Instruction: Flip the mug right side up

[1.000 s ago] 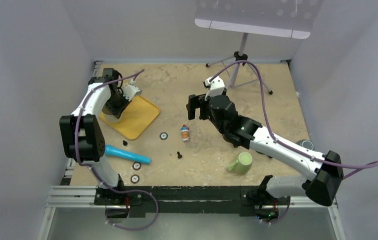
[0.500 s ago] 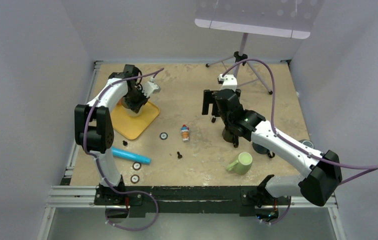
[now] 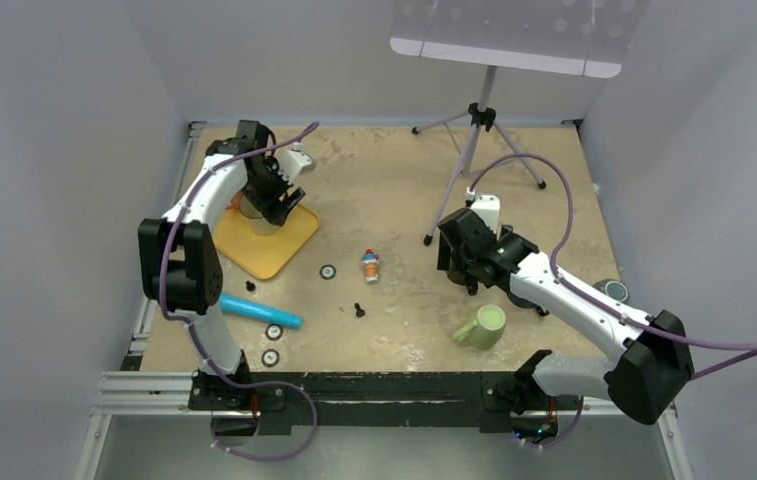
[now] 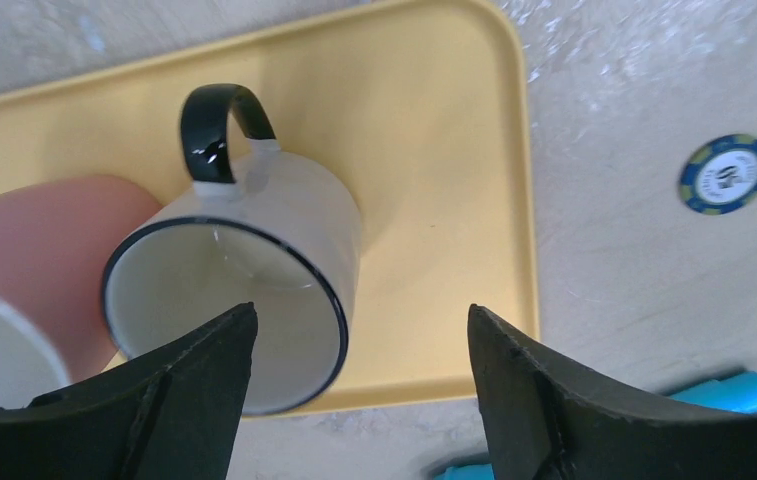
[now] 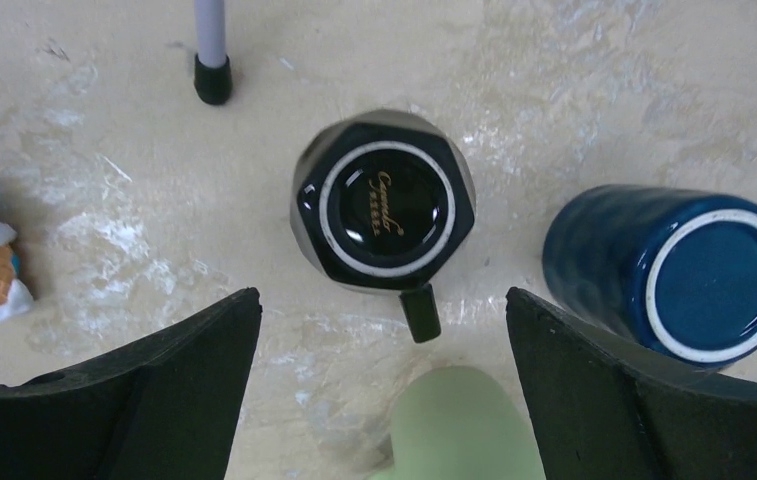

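Note:
A white mug (image 4: pixel 254 270) with a black rim and handle stands mouth-up on the yellow tray (image 4: pixel 434 120). My left gripper (image 4: pixel 359 330) hangs open just above it, with one finger over the rim and nothing gripped. In the top view that gripper (image 3: pixel 272 195) covers the mug. A black mug (image 5: pixel 384 200) sits upside down on the table, base up and handle toward me. My right gripper (image 5: pixel 384 310) hovers open over it and holds nothing. A dark blue mug (image 5: pixel 669 270) beside it is also upside down.
A pink cup (image 4: pixel 44 240) touches the white mug on the tray. A green mug (image 3: pixel 482 326) lies near the right arm. An ice-cream toy (image 3: pixel 370 266), poker chips (image 3: pixel 327 271), a blue cylinder (image 3: pixel 254 310) and a tripod (image 3: pixel 474 130) are on the table.
My left gripper has opened and let go of the white mug on the tray. The right arm has swung nearer and come over the black mug.

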Motion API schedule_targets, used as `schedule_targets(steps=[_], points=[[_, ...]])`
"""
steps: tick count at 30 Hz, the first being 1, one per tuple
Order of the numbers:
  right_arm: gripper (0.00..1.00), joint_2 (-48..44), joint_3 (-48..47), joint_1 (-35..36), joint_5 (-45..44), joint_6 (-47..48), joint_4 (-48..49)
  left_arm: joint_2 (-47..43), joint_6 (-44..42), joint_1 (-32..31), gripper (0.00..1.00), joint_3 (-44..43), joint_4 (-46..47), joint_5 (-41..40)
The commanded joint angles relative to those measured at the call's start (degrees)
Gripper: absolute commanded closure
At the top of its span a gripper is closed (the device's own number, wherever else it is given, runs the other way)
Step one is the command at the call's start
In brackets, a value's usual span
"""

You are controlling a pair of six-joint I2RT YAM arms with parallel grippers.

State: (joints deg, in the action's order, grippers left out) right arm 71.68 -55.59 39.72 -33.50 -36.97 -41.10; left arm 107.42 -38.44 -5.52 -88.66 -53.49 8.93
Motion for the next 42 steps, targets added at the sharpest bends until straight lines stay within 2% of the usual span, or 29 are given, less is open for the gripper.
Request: schedule_targets(steps=[1,7,12,17,19,21,23,29,34,38,42], points=[[0.05,-2.86,5.35,-1.41,5.55,-3.59,1.77,-10.52,2.44,0.29,0.19,-2.01,-1.85,6.78],[0.12,0.23,10.6,-3.75,6.84,-4.26,9.24,-17.56,2.5,0.07,0.18,0.47,-3.76,10.31],[0.36,4.91,9.58,-4.11,1.25,-4.22,12.1,-21.14,1.62,0.07,0.18,2.38,-3.93,10.32],[0.59,10.08,8.29,-4.58,2.47,-4.34,12.38,-22.32,2.2,0.07,0.18,2.1,-6.01,10.57],[0.72,10.15,8.6,-4.58,2.64,-4.45,13.49,-23.01,2.31,0.07,0.18,2.18,-6.27,10.42],[0.92,10.17,8.99,-4.57,2.49,-4.72,14.01,-23.81,2.52,-0.01,0.18,2.26,-6.42,10.34],[1.0,10.01,8.88,-4.64,2.12,-4.99,13.94,-24.78,2.62,-0.22,0.18,2.18,-6.99,10.53],[1.0,3.92,8.82,-2.85,3.51,-0.46,15.17,-28.88,3.55,-1.05,0.18,2.08,-9.43,13.54],[1.0,-10.56,6.93,6.41,12.54,5.73,21.96,-32.85,7.41,-1.34,0.15,-1.75,-15.45,23.57],[1.0,-20.45,8.25,8.4,24.48,6.04,39.33,-37.0,13.69,-1.34,0.06,-6.76,-17.61,37.02],[1.0,-22.31,9.29,8.46,33.02,4.71,58.32,-40.46,22.06,-1.34,0.0,-10.09,-15.7,49.77]])
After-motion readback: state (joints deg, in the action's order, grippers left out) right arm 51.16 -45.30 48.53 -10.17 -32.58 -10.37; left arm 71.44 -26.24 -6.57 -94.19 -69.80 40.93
